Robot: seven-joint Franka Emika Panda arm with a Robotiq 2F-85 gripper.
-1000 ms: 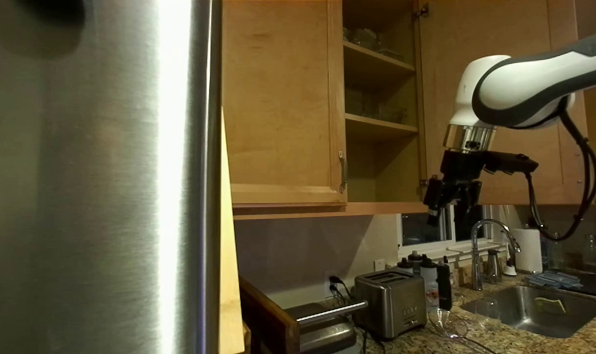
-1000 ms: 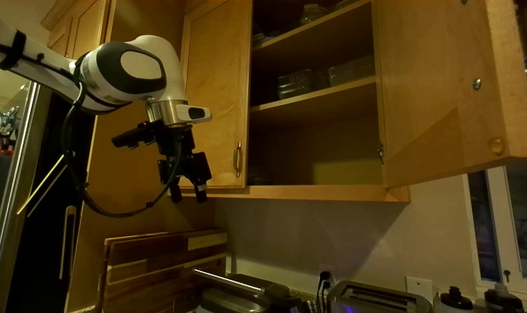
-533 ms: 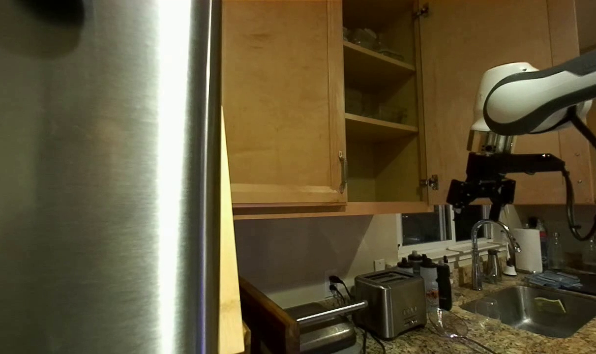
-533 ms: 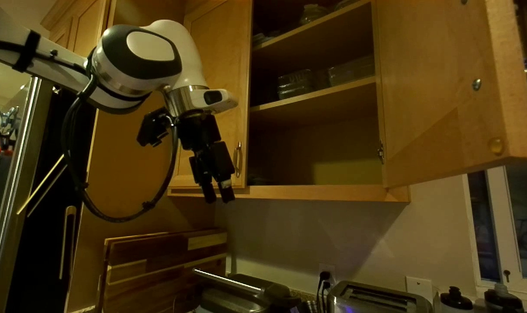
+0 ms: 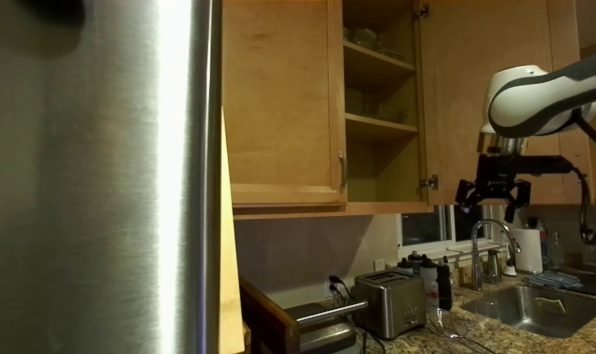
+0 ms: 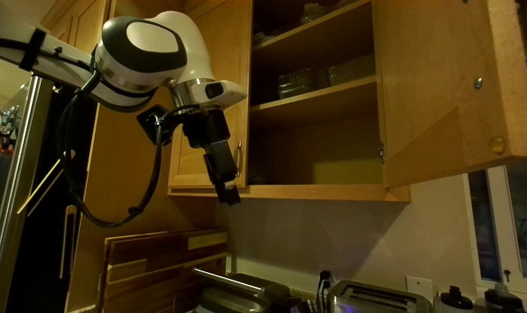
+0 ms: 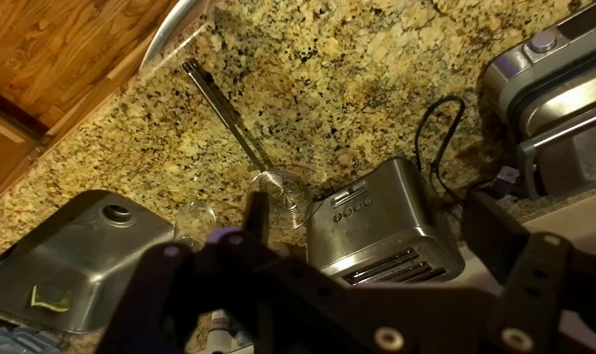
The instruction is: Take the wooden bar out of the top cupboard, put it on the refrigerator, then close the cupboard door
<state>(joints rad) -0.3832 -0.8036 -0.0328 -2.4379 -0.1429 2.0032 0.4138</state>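
Open cupboard door (image 6: 437,87), wide tool (image 5: 488,210)

In an exterior view the tool hangs at the right of the frame, pointing down with its jaws spread well apart. The refrigerator (image 5: 106,177) fills the left of that frame, and a long pale strip of wood (image 5: 230,275) runs along its right edge (whether that is the wooden bar, I cannot tell). The top cupboard (image 6: 315,192) stands open in both exterior views, with clear containers (image 6: 295,83) inside. The cupboard door is swung out at upper right, while a neighbouring door (image 5: 278,108) farther left is shut. The wrist view looks down on a speckled surface (image 7: 376,73): a toaster (image 7: 367,228) sits right of centre, a long-handled wire utensil (image 7: 224,116) lies just beside it, and a sink (image 7: 67,260) shows at lower left.
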